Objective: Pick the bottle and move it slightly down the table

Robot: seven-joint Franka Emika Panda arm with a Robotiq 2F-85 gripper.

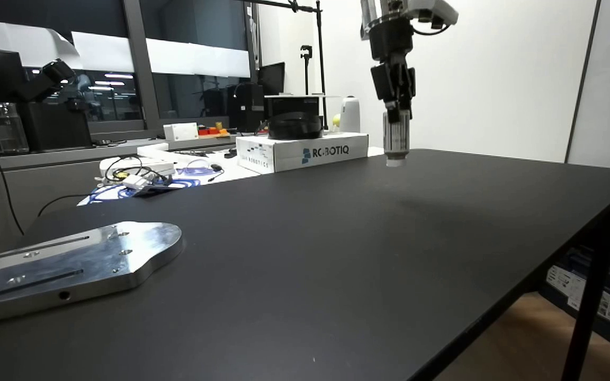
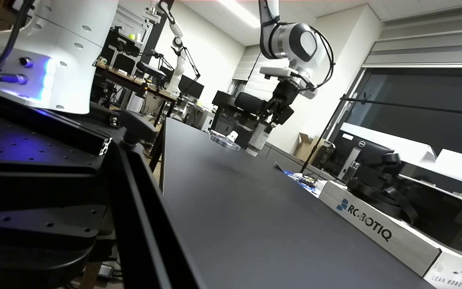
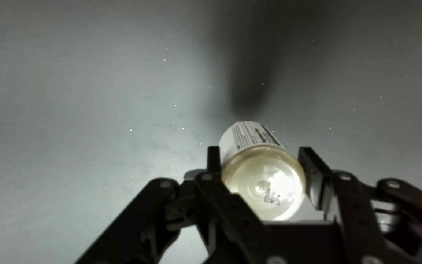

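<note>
The jaws are clenched around the bottle [image 3: 262, 172], which sits between them in the lower half of the wrist view, a little right of centre; its round, translucent base faces upward, with part of its printed side showing above; a dark shadow [image 3: 249, 84] lies across the desk [image 3: 68, 146] toward the top; in an exterior view the bottle [image 1: 396, 135] hangs vertical at upper right, narrow pale end down, clear of the black surface; there a shiny metal plate [image 1: 77, 256] lies at lower left, and a white ROBOTIQ box [image 1: 305, 152] stands just beyond the desk's edge, upper middle; in both exterior views the arm [image 2: 301, 42] hangs from the top.
</note>
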